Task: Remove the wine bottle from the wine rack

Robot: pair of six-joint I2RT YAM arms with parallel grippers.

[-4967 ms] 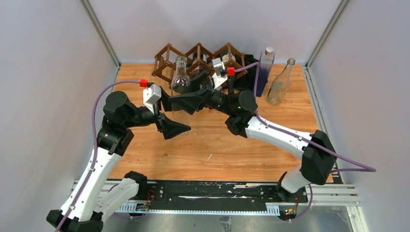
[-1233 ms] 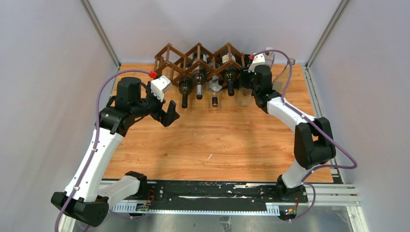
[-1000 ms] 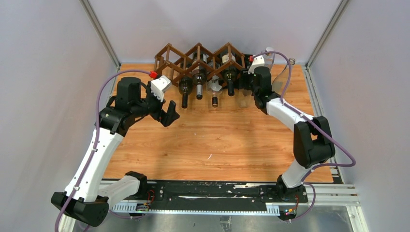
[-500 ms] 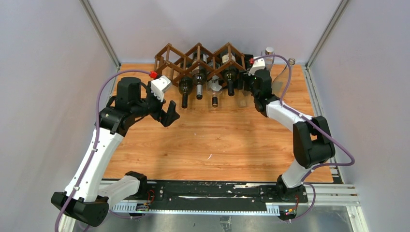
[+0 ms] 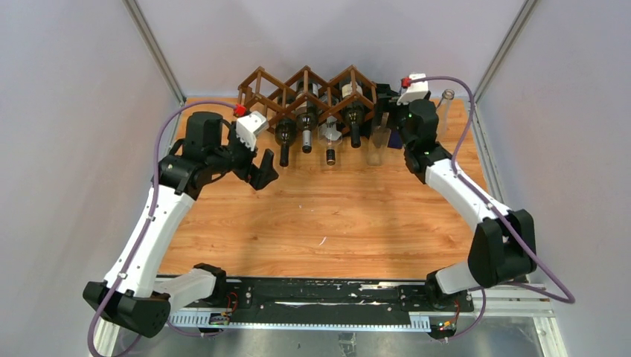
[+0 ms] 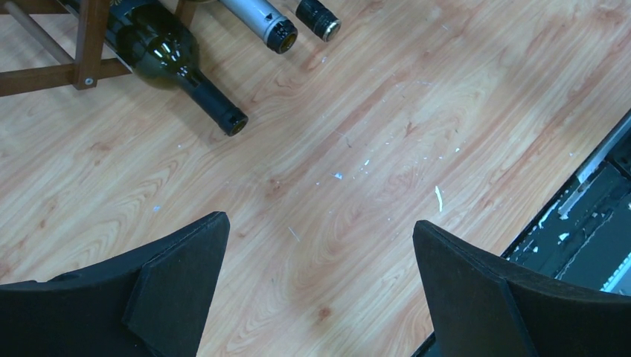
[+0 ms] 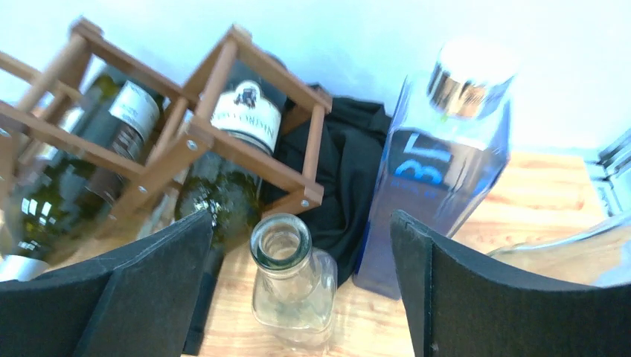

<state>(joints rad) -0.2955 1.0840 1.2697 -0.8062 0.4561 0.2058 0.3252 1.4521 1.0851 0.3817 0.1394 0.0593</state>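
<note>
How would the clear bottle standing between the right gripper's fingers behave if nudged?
The clear bottle looks empty and uncorked, so probably light. Tall and upright, it may tip easily. Smooth glass: likely slippery, and breakable against the blue bottle beside it.

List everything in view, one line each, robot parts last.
wine rack: one, dark brown wood, far edge of the table
racked bottles: four, three dark and one clear-looking, lying in the rack, necks toward the arms
open clear bottle: one, clear, upright just right of the rack
blue bottle: one, blue with silver cap, upright beside it
second clear bottle: one, clear, far right
black cloth: one, black, behind the rack's right end
table: one, light wood
left end effector: one, black, open above bare table
right end effector: one, black, open, fingers either side of the open clear bottle, not touching
</note>
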